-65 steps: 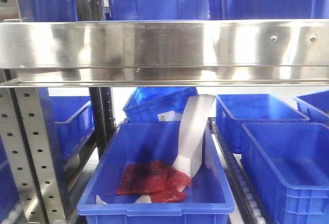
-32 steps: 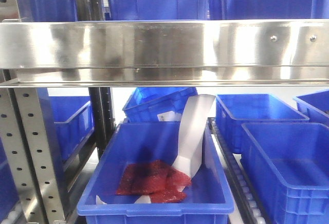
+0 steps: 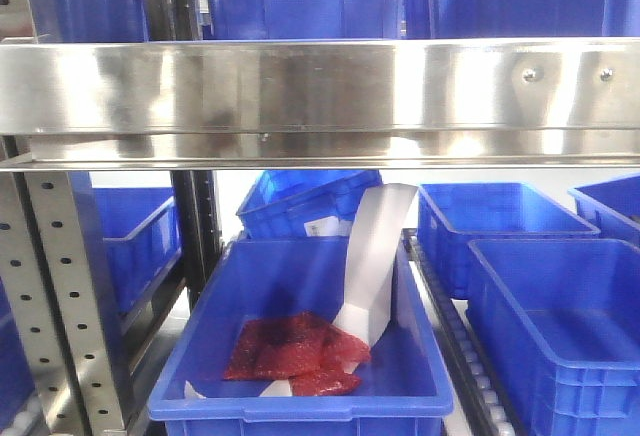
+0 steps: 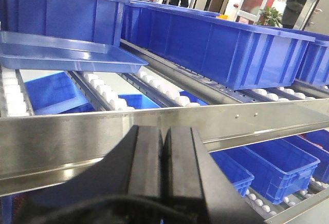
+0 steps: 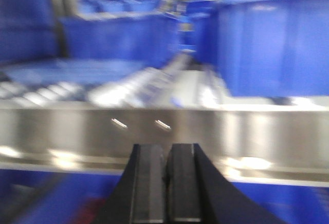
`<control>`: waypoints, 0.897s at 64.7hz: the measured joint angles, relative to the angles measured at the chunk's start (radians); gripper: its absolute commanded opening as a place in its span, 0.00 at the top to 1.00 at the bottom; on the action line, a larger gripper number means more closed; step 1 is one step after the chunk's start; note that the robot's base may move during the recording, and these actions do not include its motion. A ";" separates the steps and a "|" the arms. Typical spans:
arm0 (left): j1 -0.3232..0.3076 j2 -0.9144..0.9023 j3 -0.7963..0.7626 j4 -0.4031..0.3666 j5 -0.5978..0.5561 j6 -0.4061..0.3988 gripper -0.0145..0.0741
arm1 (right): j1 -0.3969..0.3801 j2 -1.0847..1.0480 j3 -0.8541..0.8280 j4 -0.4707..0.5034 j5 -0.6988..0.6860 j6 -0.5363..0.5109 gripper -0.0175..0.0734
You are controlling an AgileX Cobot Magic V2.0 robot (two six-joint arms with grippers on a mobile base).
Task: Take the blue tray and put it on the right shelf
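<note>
Blue tray [image 4: 64, 54] sits flat on the white rollers [image 4: 110, 98] of the upper shelf level, well to the left in my left wrist view, beyond the steel front rail [image 4: 216, 124] and untouched by either arm. A deep dark-blue bin [image 4: 56, 11] stands just behind it and a longer deep bin [image 4: 226, 44] lies beside it to the right. My left pincer [image 4: 163, 157] is fully closed, pads pressed together with nothing between them, and it hangs on the near side of the rail, below the tray's level. My right pincer [image 5: 165, 183] is likewise shut and empty, facing the same kind of rail [image 5: 247, 131]; that view is smeared, so I read little else from it

What worries me first: with both pincers closed I cannot take the thin flared rim, and pushing in shut would only nudge the tray. It rests on rollers, so I judge a shove would send it sliding back against the bin behind. The rail is the second risk; coming up from below, a finger or wrist could strike its edge. The rim looks glossy and shallow, so a one-sided pinch may let the tray tip or slip out while I carry it to the right shelf [image 3: 320, 86]. In the front view a lower bin [image 3: 300, 396] holding red pieces [image 3: 295, 351] and a white strip [image 3: 375, 256] sits beneath, where a dropped tray might land
</note>
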 measured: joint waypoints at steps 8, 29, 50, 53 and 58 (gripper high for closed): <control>0.000 0.000 0.000 0.000 0.000 0.000 0.89 | -0.068 -0.095 0.080 0.027 0.018 -0.065 0.75; 0.000 0.000 0.000 0.000 0.000 0.000 0.89 | -0.091 -0.192 0.150 0.031 0.094 -0.079 0.75; 0.000 0.000 0.000 0.000 0.000 0.000 0.89 | -0.091 -0.192 0.150 0.031 0.100 -0.081 0.75; 0.000 0.000 0.000 0.000 0.000 0.000 0.89 | -0.091 -0.192 0.150 0.031 0.100 -0.081 0.75; 0.000 0.000 0.000 0.000 0.000 0.000 0.89 | -0.091 -0.192 0.150 0.031 0.100 -0.081 0.75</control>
